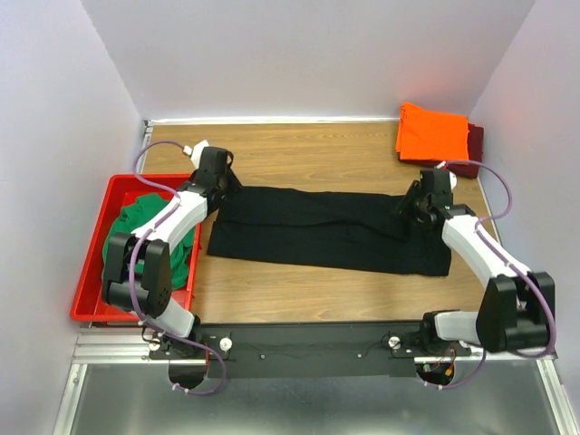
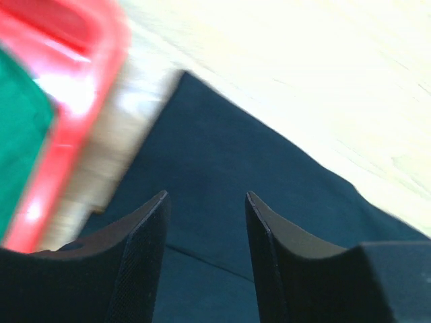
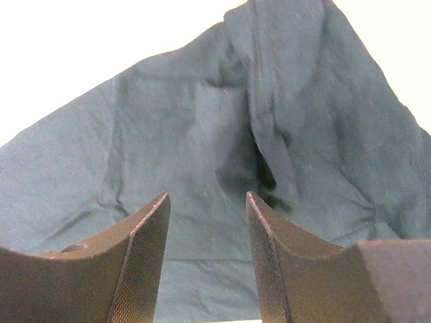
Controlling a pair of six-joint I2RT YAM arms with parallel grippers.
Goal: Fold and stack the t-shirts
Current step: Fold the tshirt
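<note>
The left pincer (image 2: 205, 198) is spread over the left end of a long, folded black cloth t-shirt (image 1: 326, 231) on the wooden desk (image 1: 308, 149). The right pincer (image 3: 207, 198) is spread over its rumpled right end. Beyond the right pincer, a folded bright orange cloth t-shirt (image 1: 432, 133) lies on a dark maroon t-shirt (image 1: 473, 154). Left of the left pincer, a crumpled green cloth t-shirt (image 1: 127, 227) fills a red plastic tray (image 1: 95, 263).

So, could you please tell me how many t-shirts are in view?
4. A black shirt lies spread centrally; an orange shirt sits folded on a maroon shirt in the far right corner; a green shirt is bunched in the red tray. Others could be hidden beneath.
</note>
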